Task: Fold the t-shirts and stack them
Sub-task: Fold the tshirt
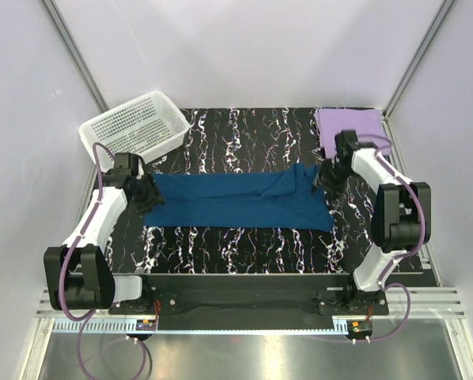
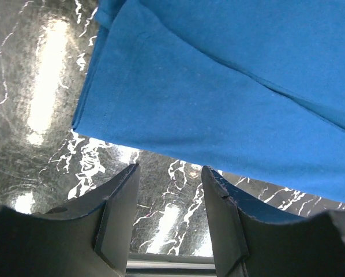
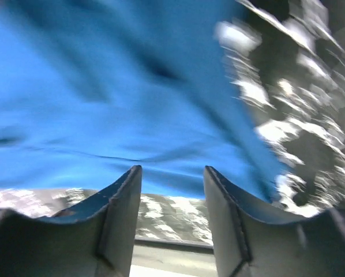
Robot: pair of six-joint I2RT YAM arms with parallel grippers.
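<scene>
Looks like the teal t-shirt (image 1: 244, 203) is laid out as a long strip just right of the white basket (image 1: 134, 127), the lavender t-shirt (image 1: 349, 123) is parked folded farther right, and the left gripper (image 2: 169, 170) and right gripper (image 3: 172, 170) are held with jaws apart and empty at the strip's basket-side and far ends, probably for the next fold.

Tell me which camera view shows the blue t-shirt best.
The top external view: it shows the whole blue t-shirt, spread as a long band across the marbled table. The left wrist view shows only one hemmed corner, sharply; the right wrist view shows only a blurred patch of its cloth.
</scene>
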